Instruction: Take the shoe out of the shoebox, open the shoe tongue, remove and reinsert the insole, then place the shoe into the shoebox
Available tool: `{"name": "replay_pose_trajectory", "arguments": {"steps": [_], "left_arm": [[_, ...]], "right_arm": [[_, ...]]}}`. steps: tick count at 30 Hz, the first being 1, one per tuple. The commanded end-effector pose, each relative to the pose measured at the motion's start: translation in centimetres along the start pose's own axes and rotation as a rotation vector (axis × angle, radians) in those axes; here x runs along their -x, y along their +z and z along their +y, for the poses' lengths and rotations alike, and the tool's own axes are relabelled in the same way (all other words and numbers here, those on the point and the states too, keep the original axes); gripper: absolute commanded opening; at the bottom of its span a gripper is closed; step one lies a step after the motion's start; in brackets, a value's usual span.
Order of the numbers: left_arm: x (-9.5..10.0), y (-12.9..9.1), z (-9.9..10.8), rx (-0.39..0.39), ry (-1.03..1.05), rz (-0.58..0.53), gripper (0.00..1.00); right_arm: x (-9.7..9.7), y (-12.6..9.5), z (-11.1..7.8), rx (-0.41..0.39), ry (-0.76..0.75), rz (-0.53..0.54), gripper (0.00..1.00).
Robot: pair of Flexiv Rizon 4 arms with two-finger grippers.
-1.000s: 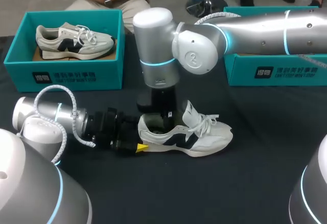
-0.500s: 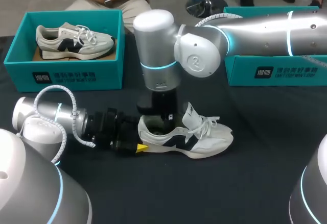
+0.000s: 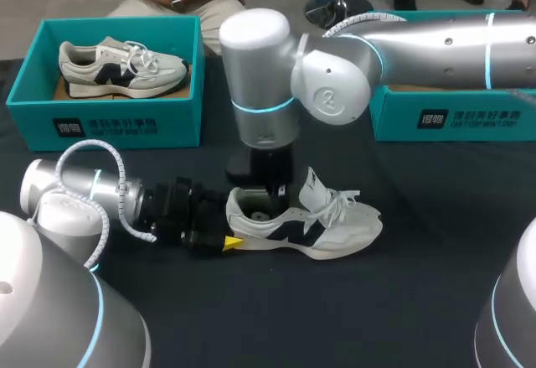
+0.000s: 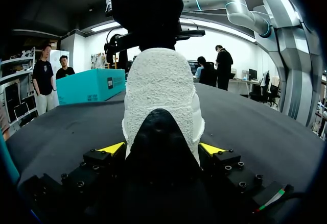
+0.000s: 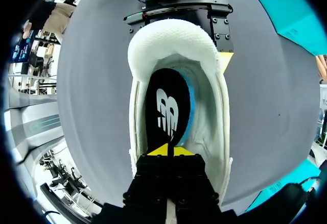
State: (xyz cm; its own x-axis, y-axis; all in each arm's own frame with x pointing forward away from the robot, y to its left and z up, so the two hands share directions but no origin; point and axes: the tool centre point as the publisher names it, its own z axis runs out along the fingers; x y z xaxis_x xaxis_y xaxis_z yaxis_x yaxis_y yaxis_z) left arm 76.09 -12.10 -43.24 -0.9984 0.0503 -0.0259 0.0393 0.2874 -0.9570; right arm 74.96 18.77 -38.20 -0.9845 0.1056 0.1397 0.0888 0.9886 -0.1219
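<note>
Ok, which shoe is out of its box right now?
The shoe on the table, heel held by the left gripper; the other shoe lies in the teal box.

White shoe (image 3: 322, 230) with dark side logo upright on its sole on black table (image 3: 419, 301), tongue (image 3: 314, 186) lifted, black insole (image 5: 167, 109) with white logo inside, 1 teal shoebox (image 3: 486, 121) well behind at right, second shoebox (image 3: 117, 121) at left holding 1 matching shoe (image 3: 121, 66).

From above and behind we overlook the desk (image 3: 419, 301); our wrist views face the shoe (image 3: 335, 230) closely, heel-on and downward.
</note>
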Motion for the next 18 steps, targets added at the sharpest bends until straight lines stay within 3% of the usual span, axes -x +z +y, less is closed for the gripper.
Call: {"name": "replay_pose_trajectory", "arguments": {"steps": [1, 8, 18], "left_arm": [[0.3, 0.2, 0.5, 0.001, 0.000, -0.003, 0.00], [0.3, 0.2, 0.5, 0.001, 0.000, -0.003, 0.00], [0.3, 0.2, 0.5, 0.001, 0.000, -0.003, 0.00]], "right_arm": [[-0.5, -1.2, -0.7, -0.001, 0.005, -0.024, 0.00], [-0.1, -2.7, -1.3, -0.013, 0.019, -0.056, 0.00], [0.3, -3.1, -2.3, -0.018, 0.047, -0.060, 0.00]]}}
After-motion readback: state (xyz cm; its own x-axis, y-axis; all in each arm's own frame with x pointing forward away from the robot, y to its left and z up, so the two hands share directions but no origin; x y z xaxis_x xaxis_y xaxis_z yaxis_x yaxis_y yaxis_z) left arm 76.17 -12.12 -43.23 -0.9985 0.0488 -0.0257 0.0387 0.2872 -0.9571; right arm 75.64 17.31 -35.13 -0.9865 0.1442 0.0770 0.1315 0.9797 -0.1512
